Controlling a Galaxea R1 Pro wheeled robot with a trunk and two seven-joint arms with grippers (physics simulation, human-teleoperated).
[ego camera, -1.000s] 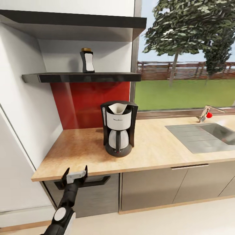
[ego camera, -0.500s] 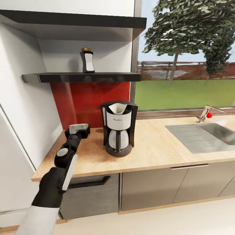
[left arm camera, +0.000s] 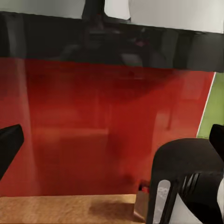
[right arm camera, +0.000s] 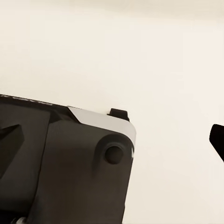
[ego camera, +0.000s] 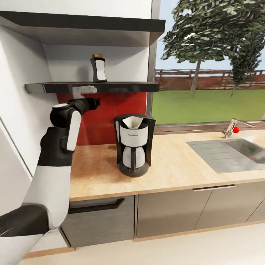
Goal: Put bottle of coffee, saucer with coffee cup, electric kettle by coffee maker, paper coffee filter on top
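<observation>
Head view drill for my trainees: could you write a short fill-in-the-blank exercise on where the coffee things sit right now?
1. The bottle of coffee stands on the kitchen ____.
2. The paper coffee filter sits on top of the coffee ____.
3. The coffee maker stands on the kitchen countertop, in front of a ____ backsplash.
4. The left end effector is raised just ____ the shelf's front edge.

Missing words: shelf; maker; red; below

You had a steel sink (ego camera: 235,152) set into the worktop at the right, with a chrome tap (ego camera: 235,127) behind it bearing a small red knob (ego camera: 236,129). Beyond the wide window (ego camera: 206,62) stood a tree (ego camera: 206,29), a lawn (ego camera: 206,105) and a brown fence (ego camera: 209,79).
</observation>
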